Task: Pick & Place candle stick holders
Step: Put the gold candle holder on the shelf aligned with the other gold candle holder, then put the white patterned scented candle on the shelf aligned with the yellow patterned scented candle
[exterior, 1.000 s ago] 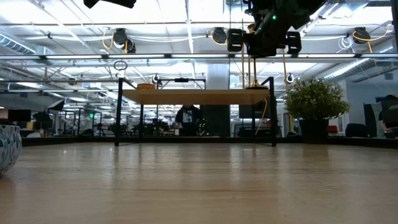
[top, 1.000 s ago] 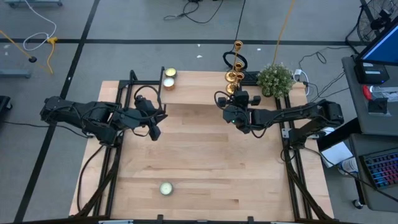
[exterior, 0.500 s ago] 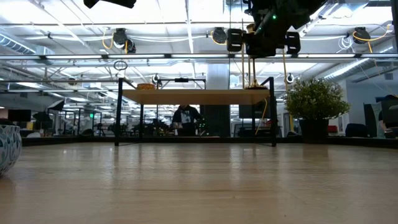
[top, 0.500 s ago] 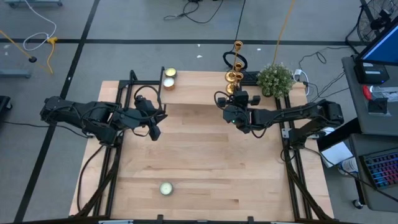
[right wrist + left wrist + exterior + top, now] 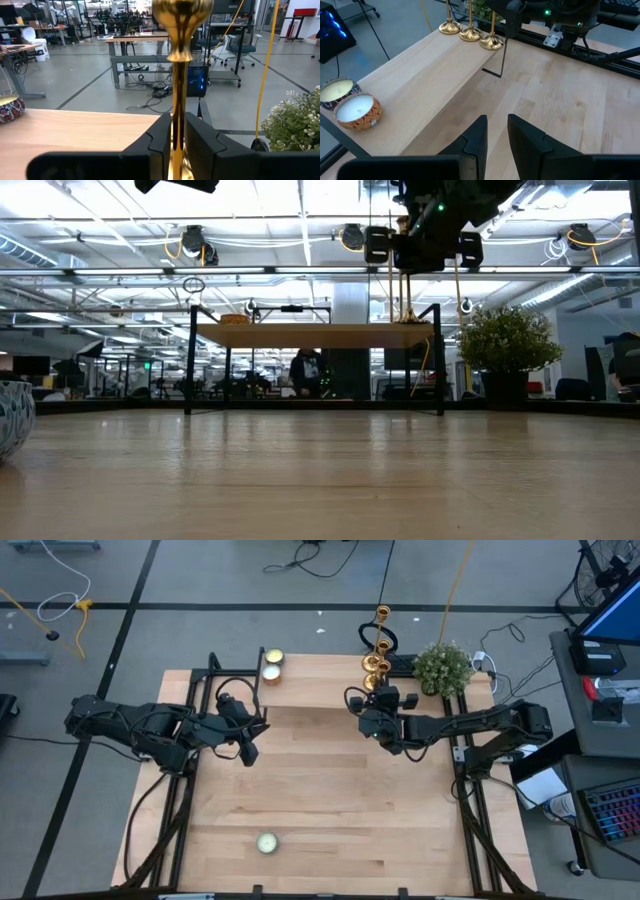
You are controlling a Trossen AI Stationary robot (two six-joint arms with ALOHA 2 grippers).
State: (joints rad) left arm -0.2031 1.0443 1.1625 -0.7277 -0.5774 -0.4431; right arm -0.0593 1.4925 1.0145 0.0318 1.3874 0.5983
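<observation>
Three gold candle stick holders stand in a row on a raised wooden shelf [image 5: 320,665] at the table's far edge; their round bases [image 5: 449,28] [image 5: 470,34] [image 5: 491,42] rest on it. My right gripper [image 5: 373,700] is at the one nearest the table's middle [image 5: 372,683] and is shut on it; it also shows in the low view [image 5: 420,245]. My left gripper [image 5: 497,140] hovers over the table left of centre [image 5: 245,740], its fingers nearly together and empty. My right gripper pinches the slim stem [image 5: 176,127] of the candle stick holder between its two fingers, below the small cup top [image 5: 182,10]. The fingers come level from the table's near side and lie across the stem. The holder stands upright with its base [image 5: 491,42] on the shelf.
Two tin candles [image 5: 357,111] [image 5: 337,91] sit on the shelf's left part. A pale disc candle [image 5: 266,842] lies near the table's near edge. A potted plant [image 5: 441,667] stands at the far right, close to my right arm. A patterned bowl [image 5: 12,415] shows in the low view.
</observation>
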